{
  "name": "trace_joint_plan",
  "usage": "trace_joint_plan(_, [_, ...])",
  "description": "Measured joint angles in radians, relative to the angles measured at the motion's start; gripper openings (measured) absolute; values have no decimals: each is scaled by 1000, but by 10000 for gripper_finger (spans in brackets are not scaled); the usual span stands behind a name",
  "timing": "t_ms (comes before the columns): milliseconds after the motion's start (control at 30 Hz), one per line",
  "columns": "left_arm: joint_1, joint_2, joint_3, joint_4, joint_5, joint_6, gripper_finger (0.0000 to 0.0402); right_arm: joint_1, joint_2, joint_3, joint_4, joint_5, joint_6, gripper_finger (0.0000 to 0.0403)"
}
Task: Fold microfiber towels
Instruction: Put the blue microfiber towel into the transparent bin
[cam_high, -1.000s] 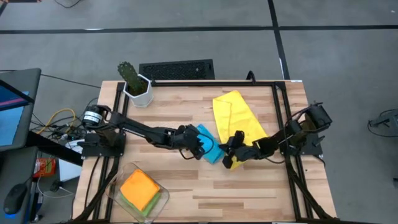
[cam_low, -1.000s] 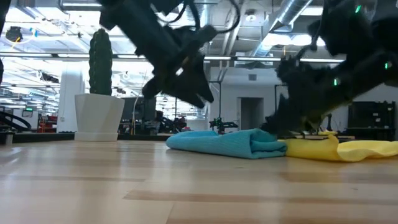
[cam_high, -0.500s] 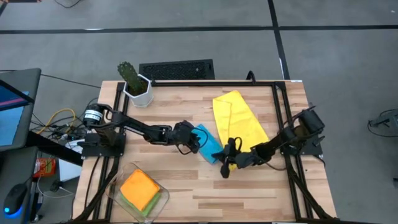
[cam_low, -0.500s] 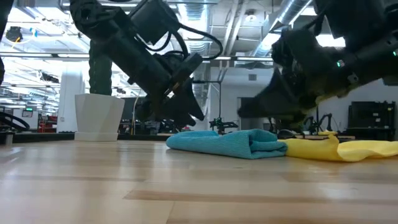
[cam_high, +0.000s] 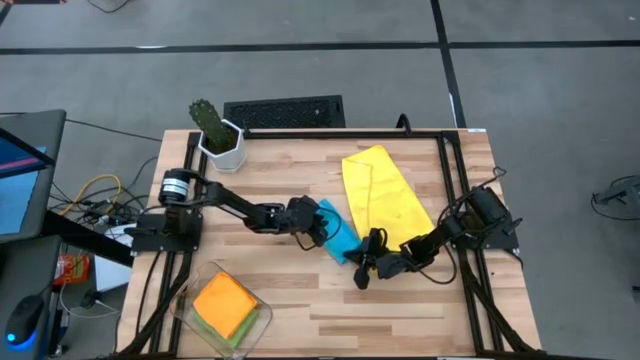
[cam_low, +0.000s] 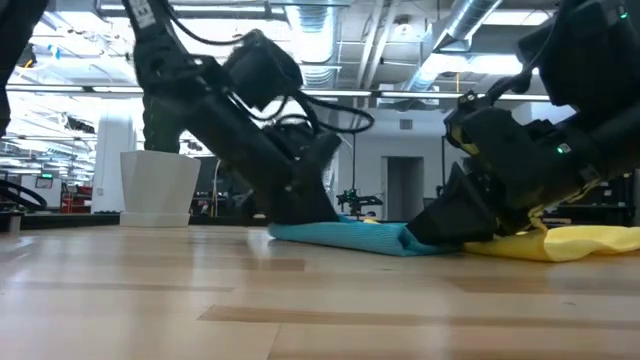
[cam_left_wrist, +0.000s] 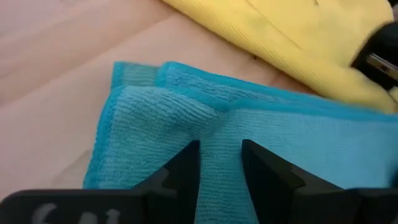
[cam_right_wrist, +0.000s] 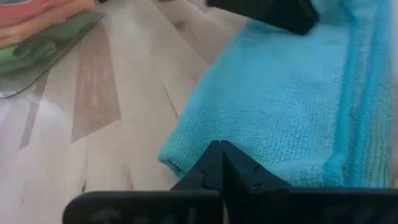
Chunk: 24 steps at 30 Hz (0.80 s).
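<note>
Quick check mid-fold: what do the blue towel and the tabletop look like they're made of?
Blue towel: looks like soft microfibre cloth, matte, with fine ribbed loops and a stitched edge, draping limply in folds. Tabletop: looks like light wood planks joined in strips, with visible grain and seams and a smooth, faintly glossy finish; solid or veneer cannot be told.

The worktop (cam_high: 300, 300) is seen to be of pale wood, laid in planks with visible grain and a smooth, faintly sheened finish. The light blue towel (cam_left_wrist: 292, 149) is shown as soft cloth with a fine ribbed, looped weave and a matt surface; the same texture is found on the yellow towel (cam_left_wrist: 292, 31). The left hand (cam_left_wrist: 221, 168) and the right hand (cam_right_wrist: 221, 165) are made of dark, matt, smooth material. The tray (cam_right_wrist: 56, 59) appears clear and glossy.
</note>
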Motion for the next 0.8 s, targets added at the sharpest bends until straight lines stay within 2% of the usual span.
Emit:
trace_joint_plan(300, [43, 41, 19, 17, 43, 8, 113, 45, -58, -6, -47, -7, 65, 13])
trace_joint_plan(500, [45, 42, 17, 22, 61, -11, 113, 54, -164, -5, -103, 183, 7, 22])
trace_joint_plan(633, [45, 44, 17, 33, 67, -29, 113, 23, -146, -4, -138, 166, 0, 21])
trace_joint_plan(733, [45, 43, 17, 33, 70, -30, 113, 33, -86, -4, -221, 153, 117, 15])
trace_joint_plan(800, [47, 35, 16, 30, 88, -28, 113, 54, -57, 0, -241, 181, 196, 15])
